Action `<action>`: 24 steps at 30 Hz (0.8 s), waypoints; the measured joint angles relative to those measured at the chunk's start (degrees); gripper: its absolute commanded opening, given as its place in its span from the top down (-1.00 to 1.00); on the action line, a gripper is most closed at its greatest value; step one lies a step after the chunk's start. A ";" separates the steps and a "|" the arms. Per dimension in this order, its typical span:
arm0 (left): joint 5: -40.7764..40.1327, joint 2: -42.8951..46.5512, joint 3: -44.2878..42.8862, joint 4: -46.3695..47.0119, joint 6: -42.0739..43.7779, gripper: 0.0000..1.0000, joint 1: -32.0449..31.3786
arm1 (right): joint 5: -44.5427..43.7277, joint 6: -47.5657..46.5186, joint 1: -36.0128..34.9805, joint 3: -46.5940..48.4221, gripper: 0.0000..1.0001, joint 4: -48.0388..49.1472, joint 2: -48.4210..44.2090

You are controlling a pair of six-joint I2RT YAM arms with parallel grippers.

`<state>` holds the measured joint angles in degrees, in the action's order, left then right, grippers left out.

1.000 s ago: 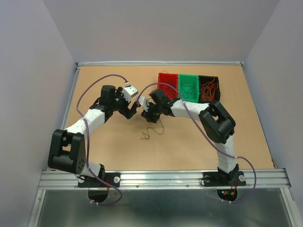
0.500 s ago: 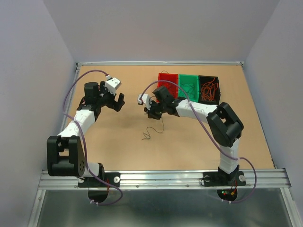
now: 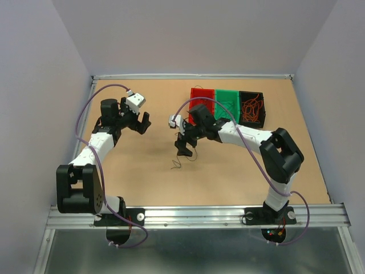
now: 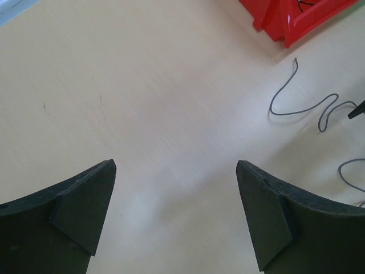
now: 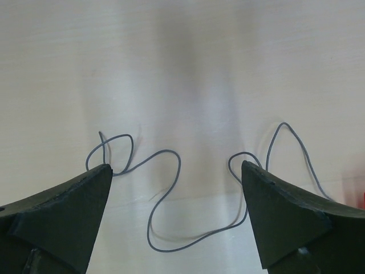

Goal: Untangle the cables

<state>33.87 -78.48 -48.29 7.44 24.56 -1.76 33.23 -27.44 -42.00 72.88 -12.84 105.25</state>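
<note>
- The right tool (image 5: 177, 168) is held wide open, low over the tabletop (image 5: 182, 57).
- A thin dark cable (image 5: 179, 161) is spread on the tabletop between its fingers.
- The left tool (image 4: 177, 165) is opened wide and empty.
- Orange cables (image 3: 252, 107) are kept in the black bin (image 3: 251, 93).

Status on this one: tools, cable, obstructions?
Left tool open, empty. Right tool open over loose dark cable lying on table, not gripping. Nothing blocking it.
</note>
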 measured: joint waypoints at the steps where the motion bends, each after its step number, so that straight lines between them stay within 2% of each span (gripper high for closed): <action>1: 0.07 0.00 0.00 0.00 0.00 -0.98 0.00 | -0.15 0.00 -0.02 0.00 -1.00 -0.22 0.00; 7: 0.24 0.00 0.00 -0.02 0.02 -0.98 0.00 | -4.15 -0.52 -2.03 -1.14 -1.00 -0.48 -0.26; 14: 0.24 0.00 0.00 0.00 0.02 -0.98 0.00 | -12.52 -0.87 -8.61 -4.15 -1.00 -0.44 -2.21; 20: 0.24 0.00 0.00 -0.02 0.02 -0.98 0.00 | -16.37 -0.94 -12.50 -5.29 -0.99 -0.59 -3.93; 22: 0.24 0.00 0.00 -0.02 0.02 -0.98 0.00 | -17.86 -1.27 -12.94 -5.29 -0.87 -0.44 -3.91; 23: 0.26 0.00 0.00 -0.02 0.02 -0.98 0.00 | -18.69 -1.31 -13.16 -5.27 -0.66 -0.48 -3.82; 24: 0.24 0.00 0.00 -0.02 0.02 -0.98 0.00 | -19.56 -1.49 -13.22 -5.27 -0.58 -0.44 -3.54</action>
<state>34.11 -78.48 -48.29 7.42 24.58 -1.76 13.67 -28.93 -55.22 67.61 -13.28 101.71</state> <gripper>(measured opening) 0.986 0.944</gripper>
